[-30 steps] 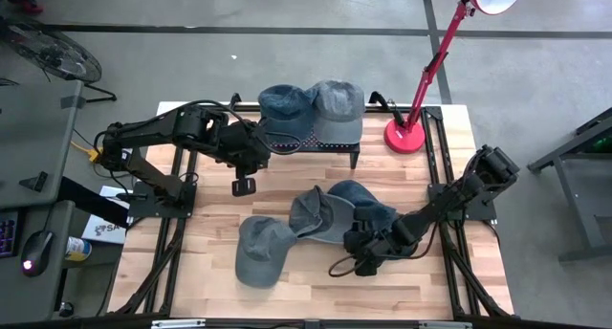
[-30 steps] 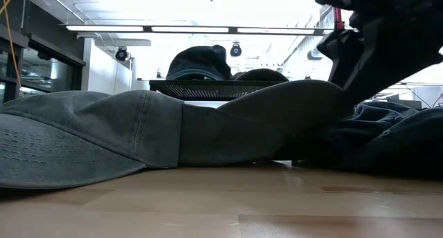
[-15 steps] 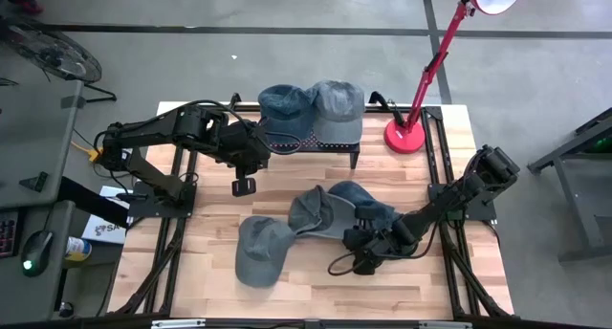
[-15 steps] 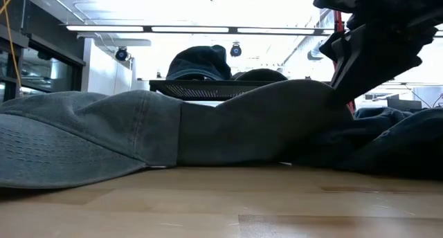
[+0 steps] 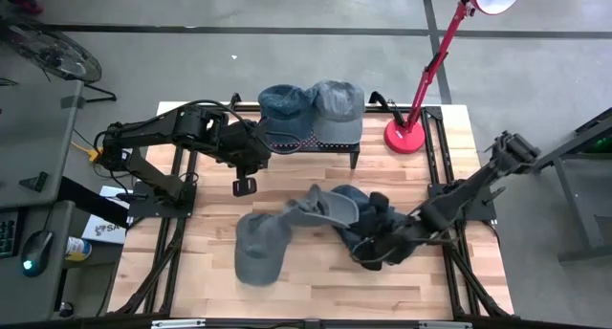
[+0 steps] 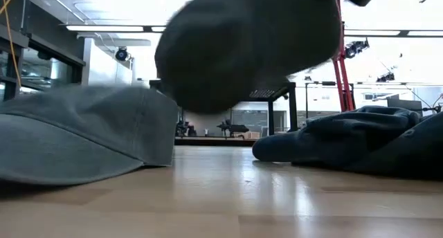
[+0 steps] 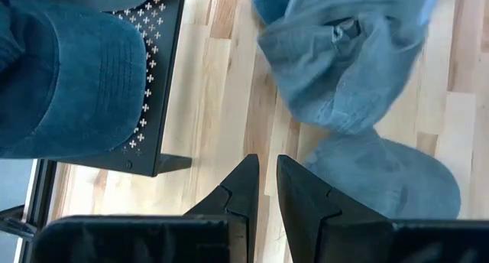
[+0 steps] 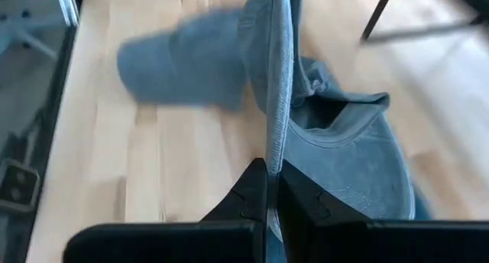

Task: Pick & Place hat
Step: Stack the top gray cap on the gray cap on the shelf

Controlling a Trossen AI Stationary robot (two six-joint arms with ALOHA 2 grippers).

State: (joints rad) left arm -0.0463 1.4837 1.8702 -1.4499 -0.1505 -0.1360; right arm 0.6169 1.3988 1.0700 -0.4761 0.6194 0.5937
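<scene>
Nearest the table's front edge: a grey-blue cap [image 5: 256, 252] lying flat on the wooden table [image 5: 316, 289], left of centre, filling the left of the low view [image 6: 76, 138]. Just beyond it, near the middle: a grey-blue hat [image 5: 330, 208] lifted off the boards, its fabric pinched edge-on between the fingers [image 8: 257, 188] of the right gripper [image 5: 375, 245], clenched on the brim; crown hanging open, inner band visible in the right wrist view [image 8: 336, 152], blurred dark mass high in the low view [image 6: 249, 48]. Below it, toward the right edge: a darker blue cap [image 5: 368, 203], crumpled, partly under the right arm. Toward the left edge, above bare boards: left gripper [image 5: 243, 186], fingers [image 7: 241, 190] nearly together, grasping nothing. Farther back, by the rear edge: a black perforated rack [image 5: 325, 142] carrying a dark blue cap [image 5: 284, 107] and a grey cap [image 5: 337, 107] side by side. At the rear right corner: the round base of a red lamp [image 5: 406, 136], stem rising beyond the table.
</scene>
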